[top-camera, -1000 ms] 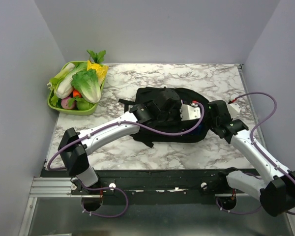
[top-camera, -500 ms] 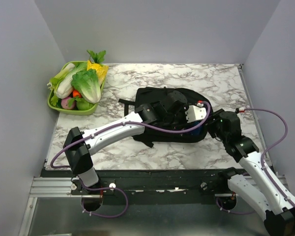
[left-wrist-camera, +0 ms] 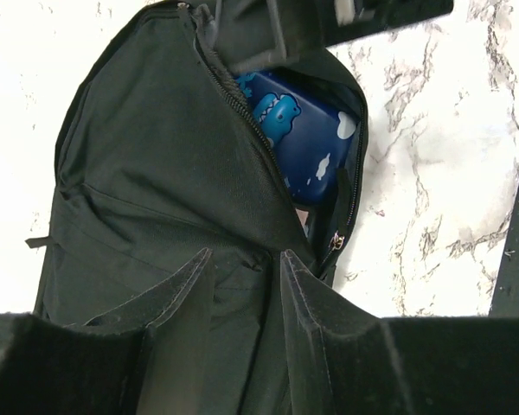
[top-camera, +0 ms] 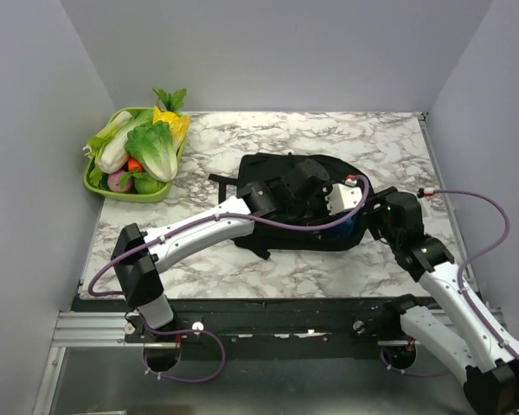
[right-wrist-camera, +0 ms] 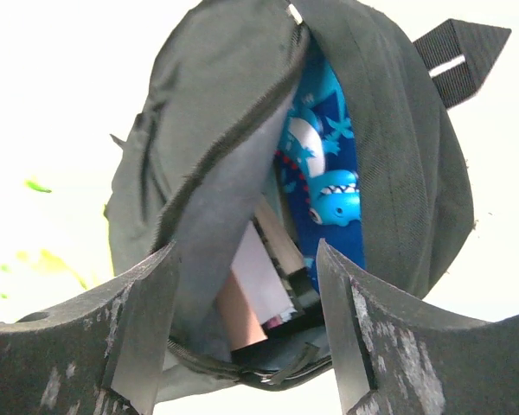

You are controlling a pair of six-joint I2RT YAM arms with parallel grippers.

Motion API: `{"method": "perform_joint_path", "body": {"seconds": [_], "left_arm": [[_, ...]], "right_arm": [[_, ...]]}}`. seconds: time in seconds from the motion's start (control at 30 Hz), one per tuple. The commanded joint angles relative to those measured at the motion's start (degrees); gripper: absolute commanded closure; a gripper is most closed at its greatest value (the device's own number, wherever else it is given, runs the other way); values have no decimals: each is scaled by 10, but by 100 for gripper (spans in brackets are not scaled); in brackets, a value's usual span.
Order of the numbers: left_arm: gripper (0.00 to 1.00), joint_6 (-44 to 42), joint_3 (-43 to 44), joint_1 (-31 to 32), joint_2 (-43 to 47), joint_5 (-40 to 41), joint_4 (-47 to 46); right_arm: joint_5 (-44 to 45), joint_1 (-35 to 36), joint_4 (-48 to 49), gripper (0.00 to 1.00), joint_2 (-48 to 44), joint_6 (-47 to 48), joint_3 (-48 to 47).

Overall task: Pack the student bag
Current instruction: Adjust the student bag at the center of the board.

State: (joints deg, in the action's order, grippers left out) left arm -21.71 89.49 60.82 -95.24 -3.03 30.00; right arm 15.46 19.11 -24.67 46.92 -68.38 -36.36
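The student bag (top-camera: 264,169) lies on its side mid-table, black and floppy, its zip mouth facing right. Inside the mouth sit a blue patterned case (left-wrist-camera: 307,138) and some flat books or papers (right-wrist-camera: 259,277). My left gripper (top-camera: 339,206) hangs low over the bag's right half. Its jaws (left-wrist-camera: 244,255) stand apart, and only bag fabric shows between them. My right gripper (top-camera: 376,216) is at the bag's mouth. It is wide open (right-wrist-camera: 246,251) and looks straight into the opening, holding nothing. The case (right-wrist-camera: 329,173) lies against the bag's front wall.
A green basket (top-camera: 104,188) of toy vegetables stands at the table's back left corner. Marble tabletop (top-camera: 372,138) shows behind and to the right of the bag. Grey walls close in on three sides, and a black strap (right-wrist-camera: 463,52) sticks out at the bag's far end.
The right arm has swung its elbow toward the front and its jaws have spread wider at the bag's mouth. The left gripper has shifted slightly right over the bag and opened a little.
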Motion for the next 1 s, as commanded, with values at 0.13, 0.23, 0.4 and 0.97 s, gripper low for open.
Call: {"method": "perform_joint_path", "body": {"seconds": [0.13, 0.23, 0.4, 0.97], "left_arm": [[55, 40, -11, 9, 2, -19, 5], [55, 40, -17, 21, 0, -15, -2], [48, 45, -3, 51, -27, -14, -15], [38, -75, -17, 86, -121, 198, -236]], "right_arm": [[48, -28, -22, 27, -36, -1, 0], [61, -38, -23, 27, -40, 1, 6], [40, -71, -13, 28, -12, 36, 0], [-46, -104, 80, 71, 74, 40, 34]]}}
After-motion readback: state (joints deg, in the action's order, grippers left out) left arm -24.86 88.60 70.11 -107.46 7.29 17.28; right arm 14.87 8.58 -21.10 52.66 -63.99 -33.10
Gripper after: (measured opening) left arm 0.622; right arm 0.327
